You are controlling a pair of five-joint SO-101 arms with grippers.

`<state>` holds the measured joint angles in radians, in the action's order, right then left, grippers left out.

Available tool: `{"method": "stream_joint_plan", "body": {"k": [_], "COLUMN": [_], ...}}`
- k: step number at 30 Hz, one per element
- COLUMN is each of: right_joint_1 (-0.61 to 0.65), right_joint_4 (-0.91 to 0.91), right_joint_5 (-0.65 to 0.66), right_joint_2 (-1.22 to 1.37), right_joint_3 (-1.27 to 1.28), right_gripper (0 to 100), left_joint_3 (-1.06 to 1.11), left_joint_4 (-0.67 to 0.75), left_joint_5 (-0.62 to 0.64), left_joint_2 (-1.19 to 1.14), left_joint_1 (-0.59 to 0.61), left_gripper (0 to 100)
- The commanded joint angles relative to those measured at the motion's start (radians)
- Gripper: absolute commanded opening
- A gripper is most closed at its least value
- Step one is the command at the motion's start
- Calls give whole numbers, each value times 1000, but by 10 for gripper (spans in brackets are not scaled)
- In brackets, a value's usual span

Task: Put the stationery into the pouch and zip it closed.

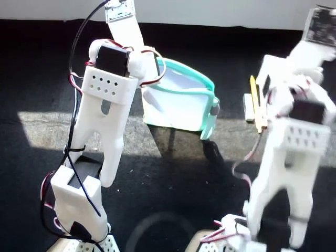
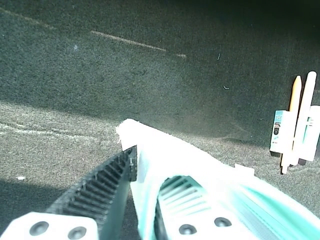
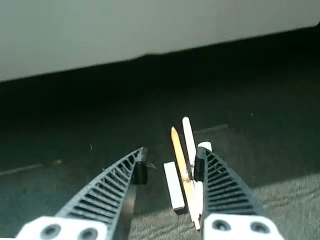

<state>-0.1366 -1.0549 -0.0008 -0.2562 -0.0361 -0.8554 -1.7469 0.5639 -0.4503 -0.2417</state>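
Observation:
A white pouch (image 1: pixel 181 102) with teal zipper trim stands open-mouthed at the middle of the black mat. My left gripper (image 2: pixel 137 165) is shut on the pouch's (image 2: pixel 200 170) near-left rim, one finger outside the fabric and one inside. To the pouch's right lie the stationery: an orange pencil (image 3: pixel 179 157), a white pen (image 3: pixel 189 140) and a white eraser (image 3: pixel 172 186), side by side. They also lie at the edge of the left wrist view, pencil (image 2: pixel 292 120) included. My right gripper (image 3: pixel 170 160) hangs open just above them, with the pieces between its fingers. In the high view the pencil (image 1: pixel 255 100) lies just left of that arm.
A dark zipper pull (image 1: pixel 214 109) sits at the pouch's right end. A sunlit band (image 1: pixel 47 131) crosses the mat in front of the pouch. A pale wall (image 3: pixel 125 30) rises behind the table. Both arm bases stand at the front edge.

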Motion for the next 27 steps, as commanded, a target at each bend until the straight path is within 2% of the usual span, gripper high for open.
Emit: {"method": "stream_joint_plan", "body": {"k": [1,6,11,21,27], "right_joint_1": [-10,-7,-7,-10,-2], "right_joint_4": [99,162,157,-28,-41], "right_joint_5": [8,8,8,9,9], "right_joint_2": [254,591,805,937,998], "right_joint_3": [-79,-269,-458,-533,-538], "right_gripper": [152,152,152,152,152], "left_joint_3": [4,2,2,2,4], "left_joint_4": [-6,-6,-5,-2,-3], "left_joint_5": [-9,-9,-9,-60,-87], "left_joint_2": [-31,-33,-38,-33,-39], "left_joint_1": [7,7,7,5,10], "left_gripper": [11,11,11,11,11]}}
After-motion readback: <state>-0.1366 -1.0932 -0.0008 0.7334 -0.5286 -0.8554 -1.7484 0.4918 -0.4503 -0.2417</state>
